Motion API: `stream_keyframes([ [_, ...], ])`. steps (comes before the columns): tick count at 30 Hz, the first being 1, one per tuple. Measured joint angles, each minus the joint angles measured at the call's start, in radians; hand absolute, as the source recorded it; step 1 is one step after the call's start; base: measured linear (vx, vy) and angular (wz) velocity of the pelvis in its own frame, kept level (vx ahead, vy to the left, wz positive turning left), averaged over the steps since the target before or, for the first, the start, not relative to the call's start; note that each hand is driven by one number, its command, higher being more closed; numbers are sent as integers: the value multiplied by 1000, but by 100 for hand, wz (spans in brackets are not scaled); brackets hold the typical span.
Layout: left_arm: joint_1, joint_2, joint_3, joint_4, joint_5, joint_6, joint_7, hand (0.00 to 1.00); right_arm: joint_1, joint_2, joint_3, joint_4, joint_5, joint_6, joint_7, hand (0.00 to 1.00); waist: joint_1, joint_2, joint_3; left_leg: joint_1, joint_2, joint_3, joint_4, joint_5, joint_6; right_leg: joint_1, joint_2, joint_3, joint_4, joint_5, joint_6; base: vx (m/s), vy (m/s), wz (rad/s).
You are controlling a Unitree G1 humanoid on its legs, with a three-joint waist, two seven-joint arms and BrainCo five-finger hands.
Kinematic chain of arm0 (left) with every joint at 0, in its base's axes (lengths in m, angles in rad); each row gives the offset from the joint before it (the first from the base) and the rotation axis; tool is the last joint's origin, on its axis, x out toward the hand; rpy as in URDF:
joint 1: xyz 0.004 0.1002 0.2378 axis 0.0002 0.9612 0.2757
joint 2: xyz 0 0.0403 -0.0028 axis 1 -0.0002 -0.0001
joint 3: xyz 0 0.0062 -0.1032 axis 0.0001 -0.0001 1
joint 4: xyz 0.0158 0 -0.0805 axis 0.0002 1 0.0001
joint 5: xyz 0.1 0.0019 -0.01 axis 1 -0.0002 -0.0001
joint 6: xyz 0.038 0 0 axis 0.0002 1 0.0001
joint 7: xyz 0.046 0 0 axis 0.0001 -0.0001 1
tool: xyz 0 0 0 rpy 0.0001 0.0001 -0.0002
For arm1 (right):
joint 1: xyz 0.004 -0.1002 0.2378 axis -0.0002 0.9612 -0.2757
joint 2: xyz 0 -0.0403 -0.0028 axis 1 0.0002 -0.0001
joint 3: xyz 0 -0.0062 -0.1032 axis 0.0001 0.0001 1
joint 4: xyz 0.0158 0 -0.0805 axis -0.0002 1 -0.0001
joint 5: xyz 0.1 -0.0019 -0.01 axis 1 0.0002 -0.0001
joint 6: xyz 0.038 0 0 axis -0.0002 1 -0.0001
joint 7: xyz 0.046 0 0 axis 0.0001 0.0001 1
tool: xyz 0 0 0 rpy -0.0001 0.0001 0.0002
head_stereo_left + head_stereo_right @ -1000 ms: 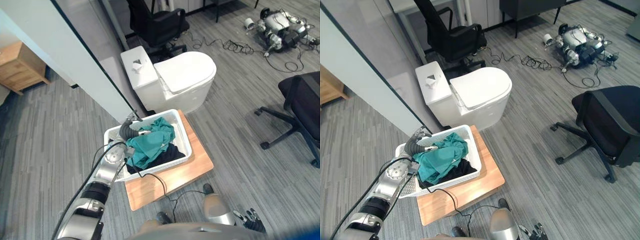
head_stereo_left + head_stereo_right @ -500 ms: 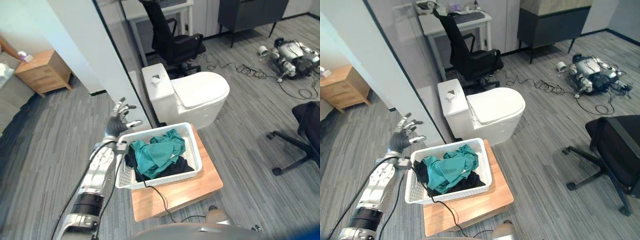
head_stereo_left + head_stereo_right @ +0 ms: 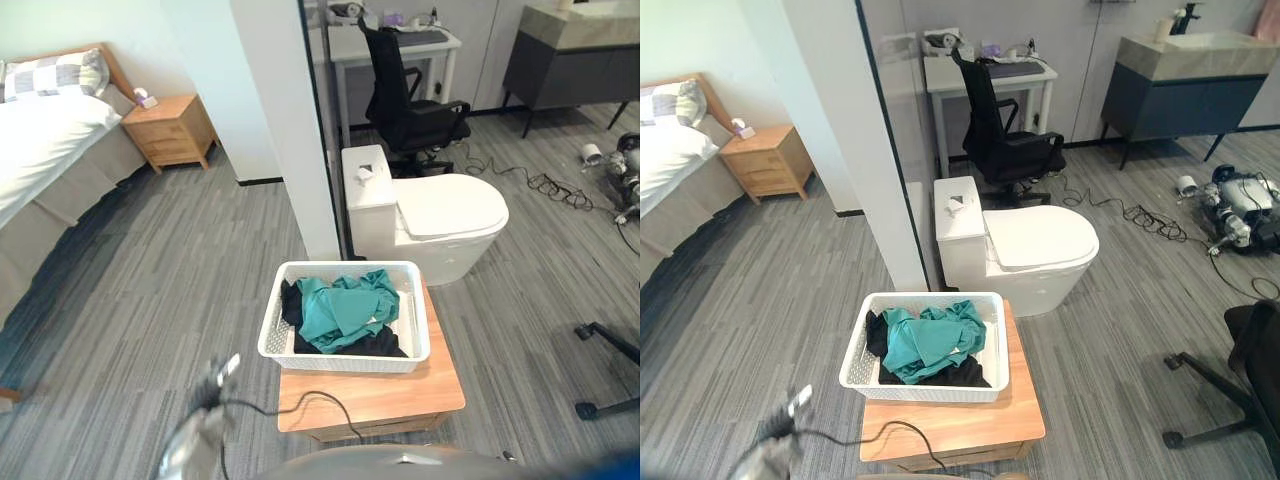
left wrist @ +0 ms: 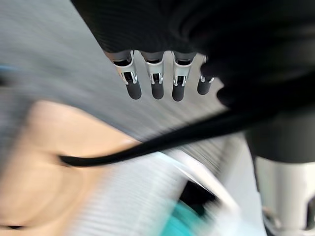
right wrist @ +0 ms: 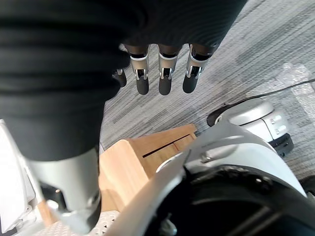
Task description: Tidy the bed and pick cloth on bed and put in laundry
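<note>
Sitting on a low wooden table (image 3: 400,396) over grey striped carpet (image 3: 150,290), beside a glossy white toilet (image 3: 445,212), a white perforated laundry basket (image 3: 342,364) is holding crumpled teal and black cloth (image 3: 340,306). The left hand (image 4: 156,81) and right hand (image 5: 165,78) are hanging straight-fingered, empty.

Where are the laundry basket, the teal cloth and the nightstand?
laundry basket (image 3: 340,362): left eye view, on its white near wall.
teal cloth (image 3: 338,310): left eye view, middle of the crumpled pile inside the basket.
nightstand (image 3: 178,140): left eye view, on its wooden drawer front, beside the bed.
</note>
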Motion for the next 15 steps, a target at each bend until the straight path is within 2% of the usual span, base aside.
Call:
stream_keyframes([
  [2, 49, -55, 53, 140, 40, 3, -41, 0, 0, 24, -51, 2, 0, -8, 8, 0, 9, -6, -11, 33, -7, 1, -40, 7, -9, 19, -3, -8, 3, -17, 6, 18, 17, 11],
  [5, 67, -107, 129, 249, 208, -33, -49, 0, -4, 51, -117, 17, -3, -10, 22, 0, 29, -9, -17, 58, -11, 5, -87, 26, -11, 19, -4, -9, 16, -26, 4, 15, 11, 2],
  [8, 67, -117, 159, 271, 360, -38, -16, 0, -5, 59, -141, 32, -4, -9, 26, 0, 42, -9, -22, 60, -12, 7, -87, 28, -8, 20, -4, -10, 15, -28, 4, 24, 12, -2],
  [12, 49, -125, 163, 273, 532, -32, -2, 0, -29, 47, -144, 58, -2, 3, 25, 0, 47, 12, -31, 60, -12, 16, -88, 29, -11, 18, -2, -10, 15, -25, 10, 53, 17, -5],
  [14, 43, -125, 153, 273, 570, -26, -7, 0, -47, 47, -143, 68, -1, 11, 25, 0, 49, 14, -32, 60, -9, 16, -88, 30, -11, 19, 3, -10, 14, -25, 10, 61, -2, -2],
  [15, 35, -122, 145, 274, 582, -9, -11, 0, -57, 47, -139, 68, -1, 17, 25, 0, 52, 14, -32, 60, -6, 17, -88, 30, -11, 19, 6, -10, 13, -25, 9, 43, -11, -2],
])
